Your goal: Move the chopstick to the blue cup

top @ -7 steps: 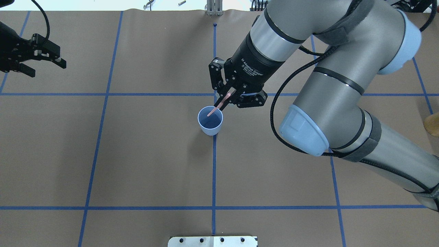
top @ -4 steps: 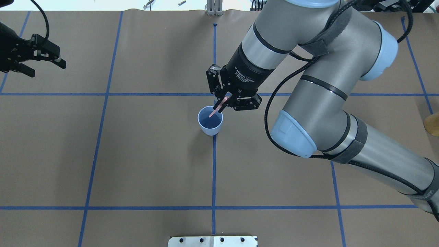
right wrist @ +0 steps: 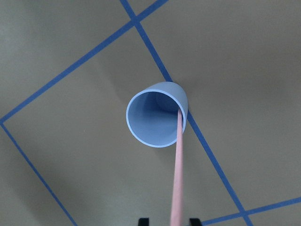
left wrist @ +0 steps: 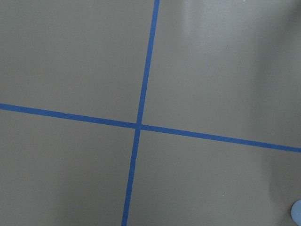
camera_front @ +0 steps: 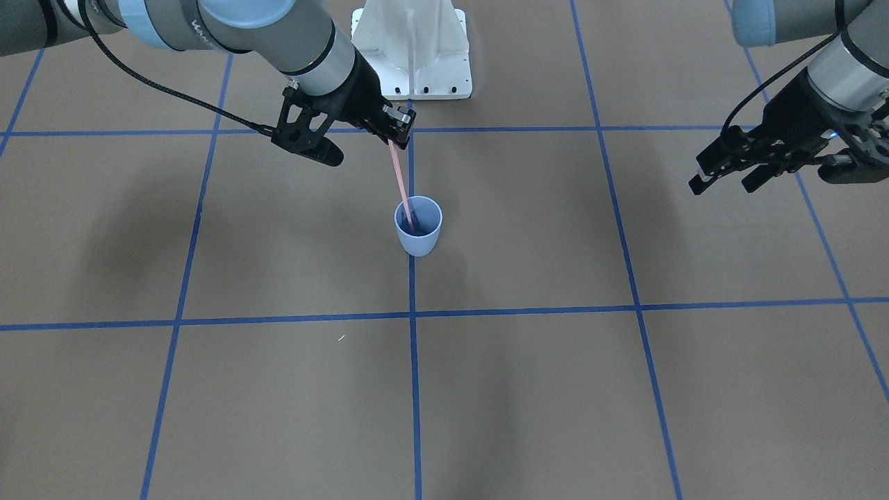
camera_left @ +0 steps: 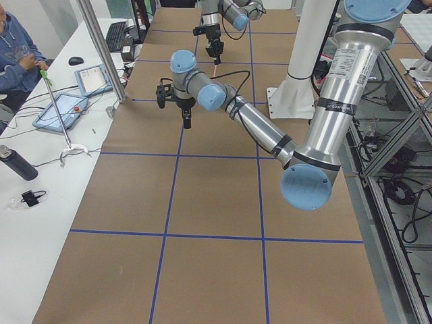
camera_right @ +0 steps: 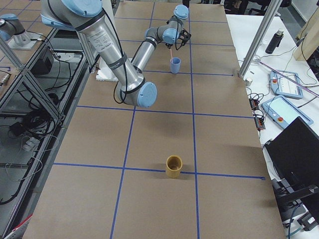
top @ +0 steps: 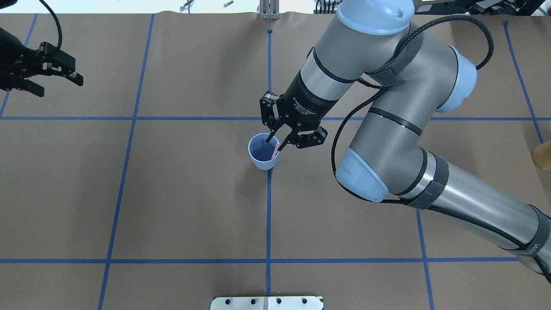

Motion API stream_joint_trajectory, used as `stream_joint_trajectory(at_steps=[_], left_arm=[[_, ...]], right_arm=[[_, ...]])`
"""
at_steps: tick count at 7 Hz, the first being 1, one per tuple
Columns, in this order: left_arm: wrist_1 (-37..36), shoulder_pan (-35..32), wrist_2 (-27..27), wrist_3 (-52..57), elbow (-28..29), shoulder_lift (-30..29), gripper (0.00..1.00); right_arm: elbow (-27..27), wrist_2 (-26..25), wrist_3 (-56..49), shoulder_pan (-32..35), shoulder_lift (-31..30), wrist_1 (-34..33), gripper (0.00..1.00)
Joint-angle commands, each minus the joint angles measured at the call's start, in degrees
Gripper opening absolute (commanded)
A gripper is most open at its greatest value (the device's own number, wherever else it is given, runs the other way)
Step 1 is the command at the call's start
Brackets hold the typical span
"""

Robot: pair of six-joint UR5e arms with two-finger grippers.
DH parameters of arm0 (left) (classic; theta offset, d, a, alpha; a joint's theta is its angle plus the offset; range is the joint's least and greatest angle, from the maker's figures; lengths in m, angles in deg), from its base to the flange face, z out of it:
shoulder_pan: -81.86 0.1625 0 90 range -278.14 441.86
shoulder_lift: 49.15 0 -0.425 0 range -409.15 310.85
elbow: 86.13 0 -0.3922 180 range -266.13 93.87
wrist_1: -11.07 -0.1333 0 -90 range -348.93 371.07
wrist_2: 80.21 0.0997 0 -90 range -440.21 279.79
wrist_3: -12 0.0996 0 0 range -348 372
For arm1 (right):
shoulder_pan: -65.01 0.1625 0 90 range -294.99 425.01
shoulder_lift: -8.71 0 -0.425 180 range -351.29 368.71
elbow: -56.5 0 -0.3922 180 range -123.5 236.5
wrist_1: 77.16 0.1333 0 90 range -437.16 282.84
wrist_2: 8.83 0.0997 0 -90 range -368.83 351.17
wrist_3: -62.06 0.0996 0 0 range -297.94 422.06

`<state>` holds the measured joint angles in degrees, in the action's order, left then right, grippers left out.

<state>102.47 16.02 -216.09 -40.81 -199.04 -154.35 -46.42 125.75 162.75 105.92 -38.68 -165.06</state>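
Brown paper gridded with blue tape covers the table (top: 181,193).

1. Task item. The chopstick (camera_front: 401,182) stands steeply with its lower end inside the blue cup (camera_front: 419,245). In the right wrist view it crosses the rim on one side and runs down to the cup floor. Its upper end projects well above the rim.

2. Receptacle. The blue cup stands upright on the centre tape line, near the middle of the table.

3. Right end effector. The right gripper (top: 274,145) hangs directly over the cup. Its jaws stand apart. The wrist view shows a clear gap on each side of the chopstick, so the stick is released and leans on the cup rim, not on the pads.

4. Left end effector. The left gripper (top: 60,86) hovers well apart at the far left, jaws spread and empty.

5. Other items. A tan cup (camera_right: 174,167) stands alone toward the table's right end.

6. Step in hand. Judged from this layout, the release is under way and the transfer is nearly complete.

7. Next move. It calls for a straight vertical withdrawal. A sideways pull could catch the stick's upper end and tip the light cup.
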Motion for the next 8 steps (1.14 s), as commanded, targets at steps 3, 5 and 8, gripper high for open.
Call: stream_joint_trajectory(at_steps=[3, 5, 8], left_arm=[[0.0, 0.0, 0.1, 0.0, 0.1, 0.1, 0.98], [0.3, -0.1, 0.2, 2.2, -0.2, 1.2, 0.98], [0.4, -5.9, 0.9, 19.4, -4.1, 10.1, 0.98]], right_arm=[[-8.0, 7.8, -5.6, 13.7, -12.5, 0.5, 1.0], [-9.1, 7.2, -23.2, 19.7, -22.1, 0.5, 1.0], [-6.4, 1.1, -61.0, 31.4, -36.6, 0.9, 1.0]])
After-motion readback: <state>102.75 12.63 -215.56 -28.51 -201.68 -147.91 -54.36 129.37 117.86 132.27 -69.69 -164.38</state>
